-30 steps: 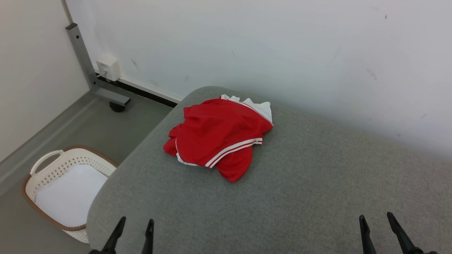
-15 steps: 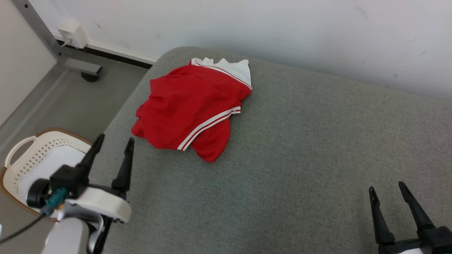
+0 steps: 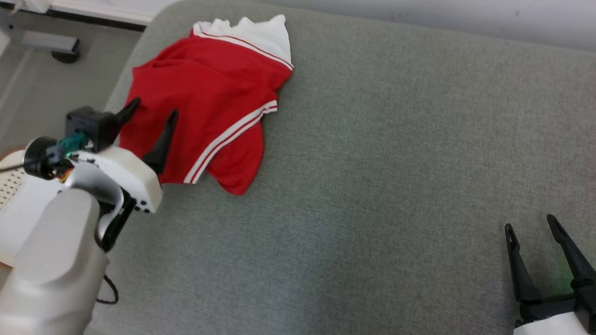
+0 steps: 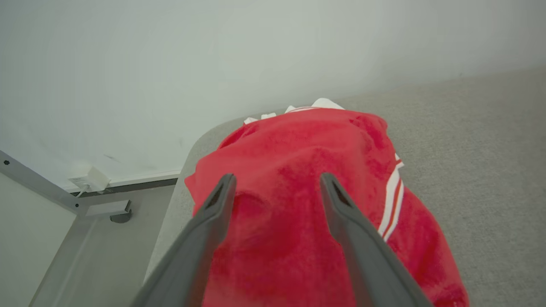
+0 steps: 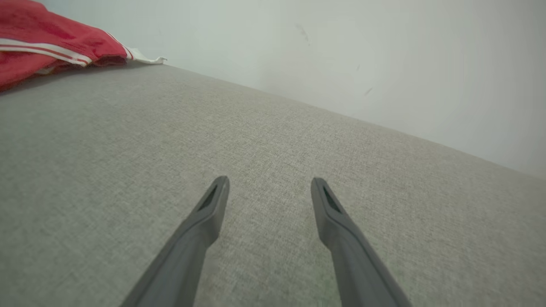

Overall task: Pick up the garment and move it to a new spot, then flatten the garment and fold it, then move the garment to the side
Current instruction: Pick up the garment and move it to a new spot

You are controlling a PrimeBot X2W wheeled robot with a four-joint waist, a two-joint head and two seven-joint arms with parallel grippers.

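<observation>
The garment (image 3: 219, 97) is a crumpled red piece with white stripes and a white part at its far end, lying at the far left corner of the grey cushioned surface (image 3: 372, 186). My left gripper (image 3: 153, 106) hangs open over the garment's near left part, nothing between its fingers. In the left wrist view the garment (image 4: 307, 213) lies under the open left gripper (image 4: 275, 179). My right gripper (image 3: 531, 222) stands open at the lower right over bare cushion, far from the garment. The right wrist view has the right gripper (image 5: 269, 181) open and the garment (image 5: 47, 47) at the upper left.
A white laundry basket (image 3: 11, 177) with a brown rim sits on the floor off the surface's left edge, mostly behind my left arm. A metal frame foot (image 3: 46, 44) stands on the floor at the far left. A white wall (image 4: 256, 51) runs behind the surface.
The head camera has tilted down and nearer, shifting the whole scene. My left arm has come into view and reached forward over the garment's left part. Both grippers stayed open.
</observation>
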